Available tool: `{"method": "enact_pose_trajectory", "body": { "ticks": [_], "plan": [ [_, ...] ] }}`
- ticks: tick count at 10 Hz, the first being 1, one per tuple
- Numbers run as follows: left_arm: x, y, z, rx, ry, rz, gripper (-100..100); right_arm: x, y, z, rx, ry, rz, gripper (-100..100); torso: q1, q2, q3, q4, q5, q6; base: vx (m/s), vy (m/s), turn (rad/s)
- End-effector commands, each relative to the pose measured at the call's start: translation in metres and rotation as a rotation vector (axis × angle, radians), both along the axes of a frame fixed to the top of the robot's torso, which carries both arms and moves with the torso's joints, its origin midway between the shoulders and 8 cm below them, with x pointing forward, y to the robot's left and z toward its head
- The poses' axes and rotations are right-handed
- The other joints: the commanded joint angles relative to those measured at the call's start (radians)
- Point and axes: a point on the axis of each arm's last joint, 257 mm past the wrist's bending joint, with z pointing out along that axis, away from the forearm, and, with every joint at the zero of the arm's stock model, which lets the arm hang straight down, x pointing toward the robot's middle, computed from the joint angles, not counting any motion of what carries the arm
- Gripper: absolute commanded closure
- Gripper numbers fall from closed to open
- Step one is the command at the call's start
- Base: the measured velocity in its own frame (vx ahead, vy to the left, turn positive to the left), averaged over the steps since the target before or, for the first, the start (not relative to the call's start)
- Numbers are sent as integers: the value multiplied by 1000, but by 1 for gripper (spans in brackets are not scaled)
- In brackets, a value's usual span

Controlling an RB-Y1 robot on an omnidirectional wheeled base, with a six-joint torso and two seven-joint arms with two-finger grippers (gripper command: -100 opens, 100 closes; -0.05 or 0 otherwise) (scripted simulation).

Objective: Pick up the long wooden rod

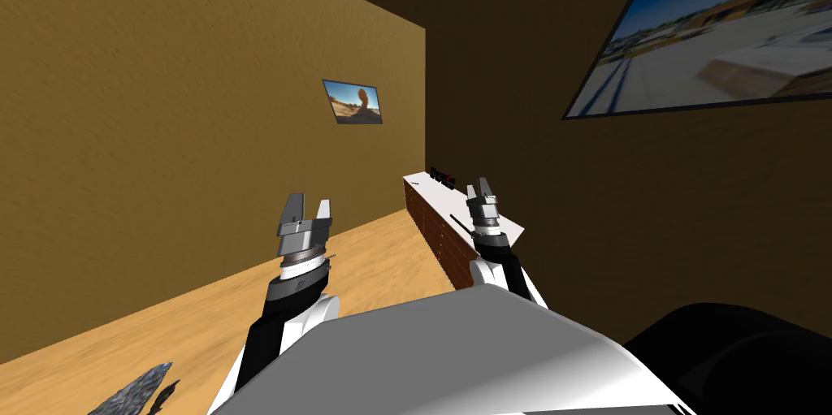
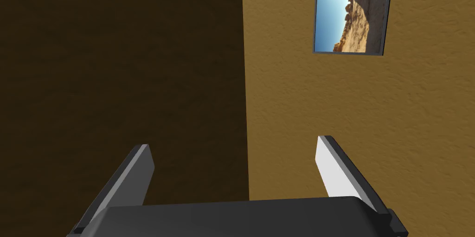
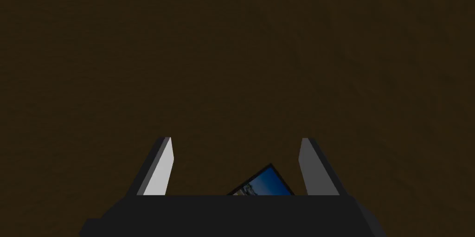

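Left gripper and right gripper are raised, the 2 fingers of each apart. Thin dark rod lies on the white tabletop, seen just beside the right gripper.

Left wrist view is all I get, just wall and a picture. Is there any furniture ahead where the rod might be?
Observer: Yes, a brown cabinet with a white top stands along the dark wall, ahead to the right.
Operator: Anything on it?
Observer: Small dark things lie at its far end, too small to name.
Operator: And my other hand?
Observer: The right gripper is open, pointing at the dark wall.
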Motion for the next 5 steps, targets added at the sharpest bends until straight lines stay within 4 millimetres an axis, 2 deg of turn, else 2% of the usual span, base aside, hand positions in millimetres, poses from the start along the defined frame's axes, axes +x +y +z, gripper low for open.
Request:
{"method": "enact_pose_trajectory", "body": {
  "ticks": [1,3,5],
  "plan": [
    [0,0,0,0,0,0,0,-2,9,1,-44,-3,28,-100,0,0,0,0,0,0,9,63,-48],
    [0,0,0,0,0,0,0,-6,25,1,-102,-11,71,-100,7,-1,-1,0,2,0,37,141,-79],
    [0,0,0,0,0,0,0,-11,44,-5,-170,-8,121,-100,13,-5,-3,-1,3,0,85,210,-93]
  ]
}}
